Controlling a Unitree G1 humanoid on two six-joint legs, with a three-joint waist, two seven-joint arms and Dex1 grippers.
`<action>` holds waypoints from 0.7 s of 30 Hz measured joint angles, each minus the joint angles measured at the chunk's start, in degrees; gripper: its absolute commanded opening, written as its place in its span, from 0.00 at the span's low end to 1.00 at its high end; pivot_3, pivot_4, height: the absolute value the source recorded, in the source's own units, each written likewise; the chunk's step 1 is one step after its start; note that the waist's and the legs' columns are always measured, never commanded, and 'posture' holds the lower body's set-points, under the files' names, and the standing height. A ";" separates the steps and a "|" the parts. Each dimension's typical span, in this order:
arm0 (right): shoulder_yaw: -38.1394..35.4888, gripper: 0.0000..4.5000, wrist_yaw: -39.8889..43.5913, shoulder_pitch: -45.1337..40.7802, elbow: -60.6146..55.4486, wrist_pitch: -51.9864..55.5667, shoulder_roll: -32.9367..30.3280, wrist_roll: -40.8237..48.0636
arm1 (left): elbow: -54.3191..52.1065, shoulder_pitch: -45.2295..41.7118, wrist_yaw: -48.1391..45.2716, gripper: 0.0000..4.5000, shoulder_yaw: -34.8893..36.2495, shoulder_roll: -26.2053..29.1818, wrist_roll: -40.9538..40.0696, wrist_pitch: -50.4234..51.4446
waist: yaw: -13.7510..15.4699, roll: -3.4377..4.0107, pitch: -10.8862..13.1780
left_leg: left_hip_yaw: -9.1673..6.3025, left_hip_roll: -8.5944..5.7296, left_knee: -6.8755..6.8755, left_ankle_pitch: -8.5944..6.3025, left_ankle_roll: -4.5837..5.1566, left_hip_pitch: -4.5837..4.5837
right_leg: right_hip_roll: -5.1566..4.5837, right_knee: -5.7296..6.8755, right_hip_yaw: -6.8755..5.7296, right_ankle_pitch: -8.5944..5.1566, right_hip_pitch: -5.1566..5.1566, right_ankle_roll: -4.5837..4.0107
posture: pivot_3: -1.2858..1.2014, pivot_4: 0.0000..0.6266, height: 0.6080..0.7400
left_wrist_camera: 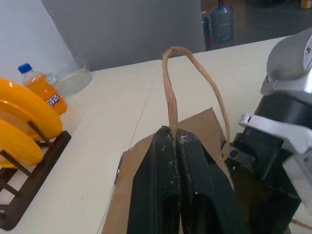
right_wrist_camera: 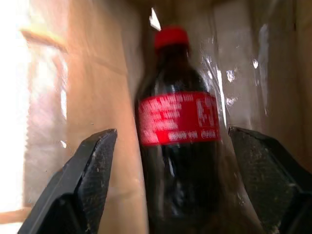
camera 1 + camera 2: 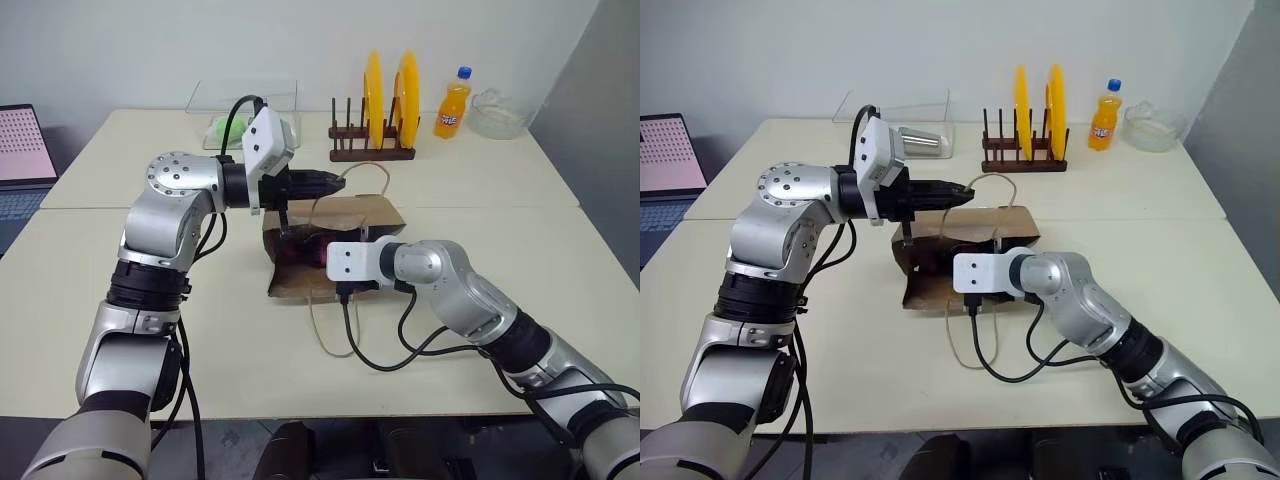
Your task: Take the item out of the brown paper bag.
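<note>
Left end effector [image 1: 175,139] clamped on tan twisted-cord handle [image 1: 170,92] of creased brown paper bag [image 3: 385,212] lying on cream worktop [image 3: 560,250]. Right end effector [image 2: 170,141] spread wide inside bag, astride small dark cola bottle [image 2: 178,141], not touching.

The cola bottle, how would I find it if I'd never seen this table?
Look at the middle of the cream table, where a creased brown paper bag lies with its mouth open. Inside is a small dark plastic cola bottle. Its red cap and label set it apart from the tall orange soda bottle with a blue cap.
</note>
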 measured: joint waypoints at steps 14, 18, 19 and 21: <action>1.14 0.86 0.74 -3.66 11.28 -1.06 5.42 -6.75 | 1.05 -1.58 1.27 0.00 2.77 0.15 -1.21 1.66 | -0.57 0.00 0.00 | -0.01 -0.01 0.00 0.03 -0.05 0.06 | -0.02 0.02 0.00 0.01 0.03 -0.02 | 0.52 0.24 1.00; 2.08 0.86 1.49 -5.40 16.71 -2.70 6.47 -8.45 | 1.14 -1.92 1.37 0.00 3.45 0.20 -1.27 1.76 | -0.57 0.00 0.00 | 0.02 -0.01 -0.01 0.06 -0.10 0.06 | -0.02 0.01 0.03 0.02 0.03 -0.02 | 0.52 0.24 1.00; 2.08 0.86 1.75 -5.97 17.69 -3.06 6.97 -8.72 | 1.14 -1.92 1.36 0.00 3.45 0.11 -1.27 1.78 | -0.60 0.00 0.00 | 0.01 -0.01 -0.01 0.06 -0.10 0.06 | -0.02 0.01 0.03 0.01 0.03 -0.02 | 0.52 0.24 1.00; 2.08 0.86 1.91 -6.87 19.64 -4.02 7.72 -9.07 | 1.14 -1.92 1.36 0.00 3.43 0.03 -1.27 1.81 | -0.61 0.00 0.00 | 0.01 -0.01 -0.01 0.05 -0.09 0.10 | -0.02 0.03 0.02 0.02 0.04 -0.02 | 0.52 0.24 1.00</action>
